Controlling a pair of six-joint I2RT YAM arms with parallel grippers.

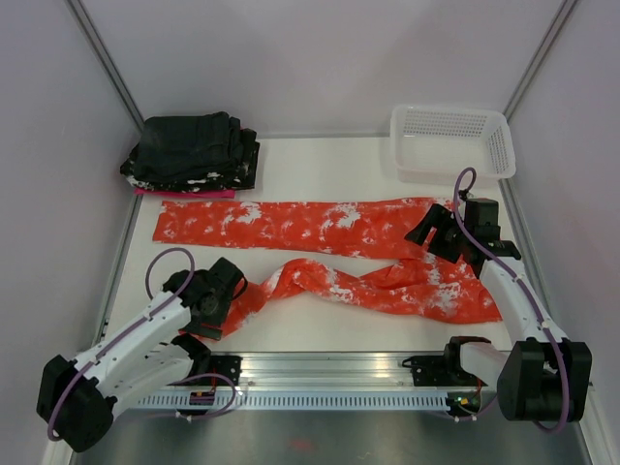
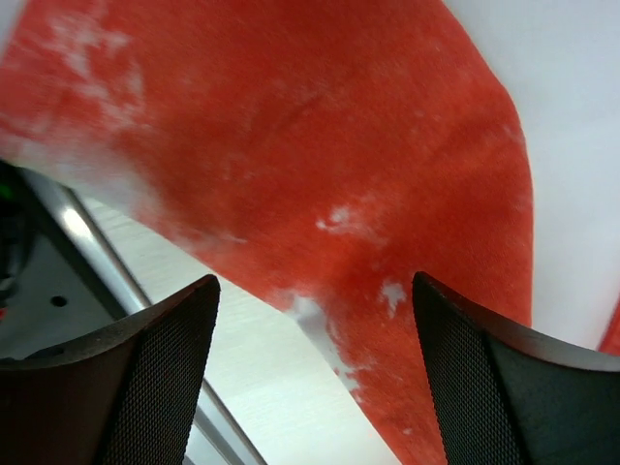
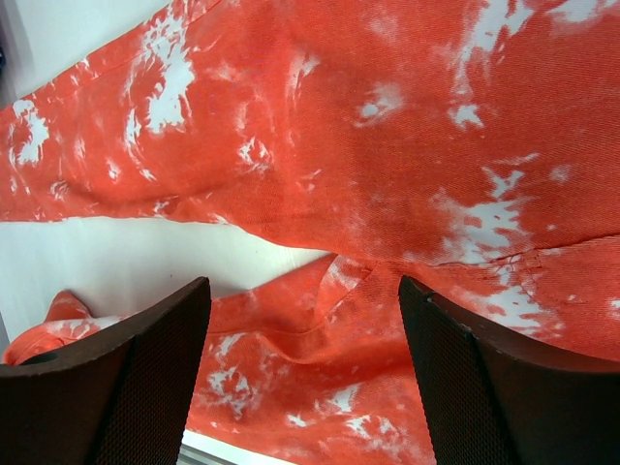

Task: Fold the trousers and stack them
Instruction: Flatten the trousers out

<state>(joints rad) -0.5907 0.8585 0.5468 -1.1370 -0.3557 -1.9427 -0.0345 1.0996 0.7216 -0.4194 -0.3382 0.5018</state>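
Trousers (image 1: pixel 320 228): orange-red w/ white splotches, unfolded, on table (image 1: pixel 320 165). Waist at right. Far leg straight, flat, pointing left. Near leg twisted, bunched, cuff at front-left.

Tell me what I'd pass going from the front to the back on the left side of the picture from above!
left gripper → trousers, the flat leg → pink cloth peeking out → black folded garments on top of it, at the back.

Orange-red trousers (image 1: pixel 291 225) — unfolded, legs apart
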